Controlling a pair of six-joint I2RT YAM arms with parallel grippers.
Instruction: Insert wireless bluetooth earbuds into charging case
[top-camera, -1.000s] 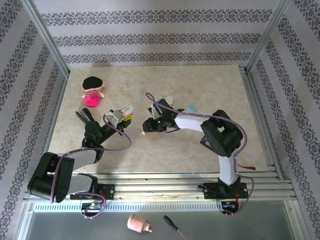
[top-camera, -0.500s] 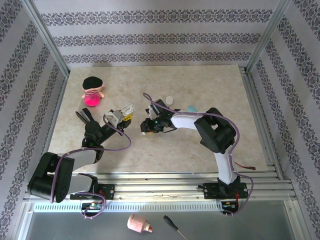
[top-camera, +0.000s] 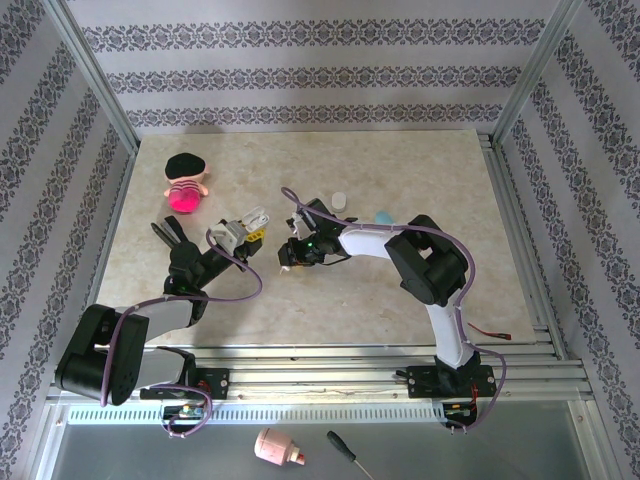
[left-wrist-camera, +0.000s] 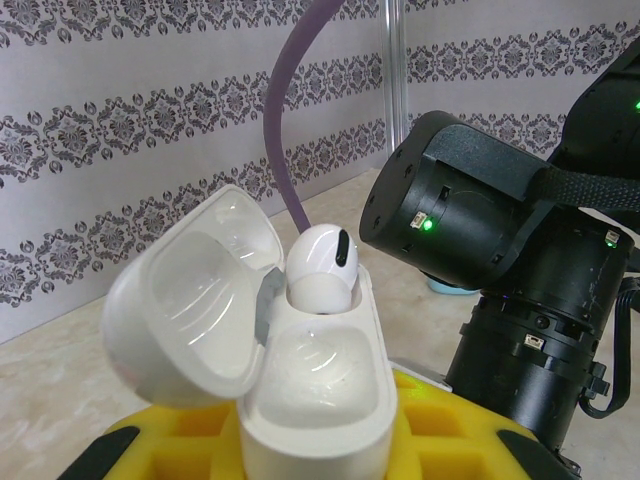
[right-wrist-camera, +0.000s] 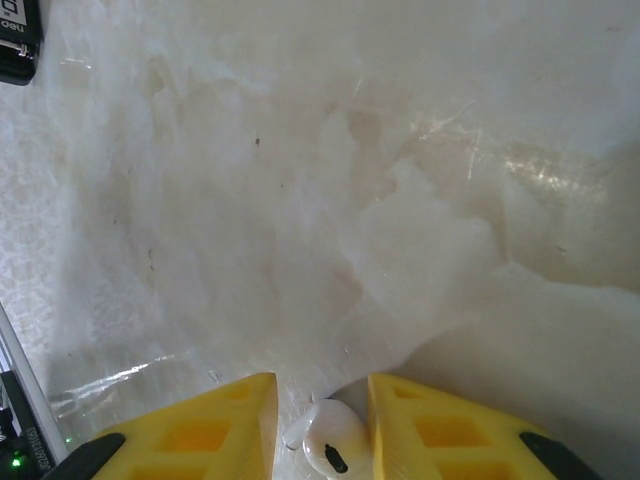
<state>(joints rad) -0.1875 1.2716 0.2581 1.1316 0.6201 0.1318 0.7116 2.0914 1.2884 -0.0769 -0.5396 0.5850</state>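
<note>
Right wrist: right tool (right-wrist-camera: 320, 402) low, straddling earbud (right-wrist-camera: 326, 450), perhaps gripping

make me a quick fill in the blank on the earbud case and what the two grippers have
1. The charging case between the left gripper's fingers has its lid ____.
2. One earbud sits in the case's far slot; the near slot is ____.
3. The second earbud, between the right gripper's fingers, is coloured ____.
4. The plush doll on the table has a pink body and a ____ cap.

Missing words: open; empty; white; black
</note>
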